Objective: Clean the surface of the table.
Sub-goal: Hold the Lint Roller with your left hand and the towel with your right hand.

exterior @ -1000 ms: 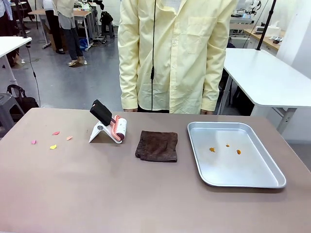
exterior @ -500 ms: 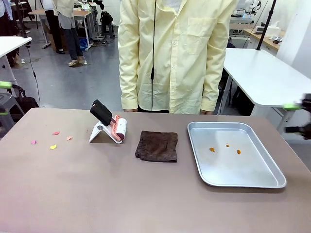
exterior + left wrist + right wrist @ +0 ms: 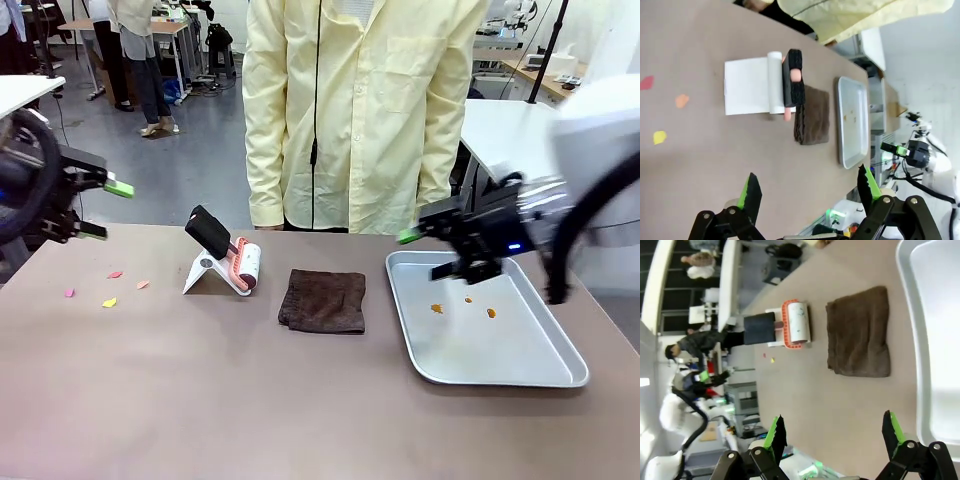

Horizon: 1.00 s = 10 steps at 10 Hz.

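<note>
Open jaws above the table [image 3: 250, 400]
Left gripper [image 3: 108, 210] at its left edge, right gripper [image 3: 425, 255] over the tray's [image 3: 560, 376] far-left corner; both blurred, seemingly empty.

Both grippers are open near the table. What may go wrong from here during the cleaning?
1. The lint roller leans on a light white stand; a poor grasp by the left gripper may topple it.
2. The right gripper hangs over a far corner of the tray; bumping the rim may spill the orange sauce onto the table.
3. The paper scraps lie near the table's left edge; a wipe may sweep them to the floor.
</note>
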Each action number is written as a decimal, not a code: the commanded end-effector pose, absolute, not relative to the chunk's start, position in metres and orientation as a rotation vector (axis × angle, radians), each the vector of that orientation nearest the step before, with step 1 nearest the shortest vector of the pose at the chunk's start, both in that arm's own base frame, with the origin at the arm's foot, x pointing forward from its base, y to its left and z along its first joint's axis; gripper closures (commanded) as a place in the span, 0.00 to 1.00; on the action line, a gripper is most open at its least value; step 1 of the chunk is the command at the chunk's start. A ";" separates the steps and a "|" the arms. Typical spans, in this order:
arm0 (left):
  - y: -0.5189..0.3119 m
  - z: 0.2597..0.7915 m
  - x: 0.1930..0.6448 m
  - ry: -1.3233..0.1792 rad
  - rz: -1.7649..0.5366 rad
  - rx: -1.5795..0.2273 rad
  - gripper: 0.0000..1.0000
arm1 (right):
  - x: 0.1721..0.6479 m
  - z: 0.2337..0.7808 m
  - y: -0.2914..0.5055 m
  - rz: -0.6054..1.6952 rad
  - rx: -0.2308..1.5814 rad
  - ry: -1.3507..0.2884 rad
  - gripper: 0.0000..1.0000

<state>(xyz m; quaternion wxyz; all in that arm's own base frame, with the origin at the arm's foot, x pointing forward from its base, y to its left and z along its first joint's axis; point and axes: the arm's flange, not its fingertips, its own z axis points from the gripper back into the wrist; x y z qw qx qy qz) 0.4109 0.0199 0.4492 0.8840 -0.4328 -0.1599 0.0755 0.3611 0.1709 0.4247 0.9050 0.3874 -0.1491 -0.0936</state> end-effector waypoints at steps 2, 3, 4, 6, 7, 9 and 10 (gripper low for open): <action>-0.010 0.441 0.422 -0.305 0.143 -0.841 0.00 | 0.396 0.392 0.233 -0.177 0.690 -0.278 0.00; -0.021 0.438 0.425 -0.305 0.118 -0.839 0.00 | 0.397 0.382 0.241 -0.173 0.676 -0.258 0.00; -0.020 0.438 0.426 -0.311 0.112 -0.815 0.00 | 0.399 0.382 0.235 -0.202 0.687 -0.252 0.00; -0.015 0.435 0.421 -0.303 0.122 -0.851 0.00 | 0.390 0.373 0.240 -0.158 0.687 -0.251 0.00; -0.015 0.435 0.421 -0.303 0.122 -0.851 0.00 | 0.390 0.373 0.240 -0.158 0.687 -0.251 0.00; -0.018 0.434 0.423 -0.308 0.119 -0.845 0.00 | 0.397 0.372 0.229 -0.161 0.683 -0.243 0.00; -0.019 0.435 0.435 -0.294 0.121 -0.868 0.00 | 0.406 0.375 0.234 -0.151 0.676 -0.224 0.00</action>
